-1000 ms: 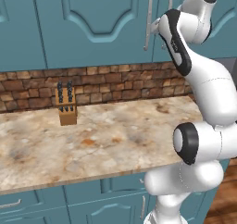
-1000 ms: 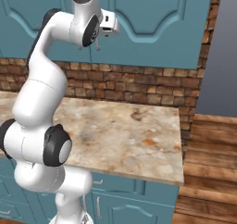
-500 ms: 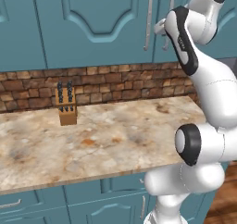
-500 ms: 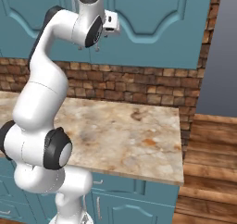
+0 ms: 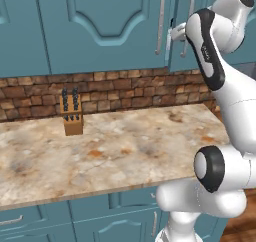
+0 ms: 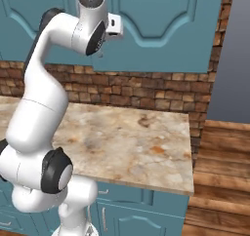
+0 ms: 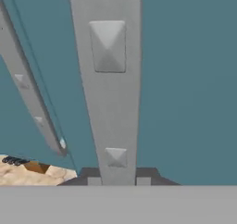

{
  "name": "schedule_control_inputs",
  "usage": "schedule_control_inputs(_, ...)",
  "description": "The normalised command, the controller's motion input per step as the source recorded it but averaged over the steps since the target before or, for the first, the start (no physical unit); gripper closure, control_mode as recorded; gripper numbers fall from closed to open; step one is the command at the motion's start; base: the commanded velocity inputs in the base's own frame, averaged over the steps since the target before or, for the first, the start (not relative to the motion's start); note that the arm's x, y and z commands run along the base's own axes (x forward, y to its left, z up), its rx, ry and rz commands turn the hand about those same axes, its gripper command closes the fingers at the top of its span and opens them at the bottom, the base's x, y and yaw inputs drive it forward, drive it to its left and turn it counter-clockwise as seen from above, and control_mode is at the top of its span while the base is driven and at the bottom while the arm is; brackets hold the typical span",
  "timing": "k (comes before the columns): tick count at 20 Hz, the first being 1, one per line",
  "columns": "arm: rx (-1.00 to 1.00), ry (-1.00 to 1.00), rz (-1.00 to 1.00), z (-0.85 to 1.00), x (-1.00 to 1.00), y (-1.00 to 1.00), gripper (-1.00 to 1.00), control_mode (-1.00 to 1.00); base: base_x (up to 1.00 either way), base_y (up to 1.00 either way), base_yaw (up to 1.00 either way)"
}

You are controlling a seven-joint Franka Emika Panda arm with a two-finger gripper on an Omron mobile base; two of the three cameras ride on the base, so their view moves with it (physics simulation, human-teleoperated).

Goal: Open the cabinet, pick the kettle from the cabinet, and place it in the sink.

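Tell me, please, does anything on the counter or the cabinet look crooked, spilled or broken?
Nothing stands out. The knife block stands upright on the counter, the right cabinet door is slightly open and the handles hang straight. The gripper sits around one handle.

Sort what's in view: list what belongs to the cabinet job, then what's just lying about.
Job:
cabinet, right door ajar
its right door's bar handle
gripper, fingertips either side of that handle

Lying about:
knife block on the counter
brick backsplash
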Motion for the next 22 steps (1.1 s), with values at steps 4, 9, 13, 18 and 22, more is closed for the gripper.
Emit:
schedule_control_inputs(4,0.00,-0.09,0.02,0.00,-0.49,0.00,1.00,-1.00,0.00,0.00,0.00)
schedule_control_inputs(9,0.00,-0.06,0.08,0.00,-0.55,-0.10,1.00,-1.00,0.00,0.00,0.00)
schedule_control_inputs(13,0.00,-0.02,0.16,0.00,-0.61,-0.25,1.00,-1.00,0.00,0.00,0.00)
schedule_control_inputs(18,0.00,0.00,0.19,0.00,-0.61,-0.30,1.00,-1.00,0.00,0.00,0.00)
schedule_control_inputs(22,0.01,0.00,0.12,0.00,-0.60,-0.35,1.00,-1.00,0.00,0.00,0.00)
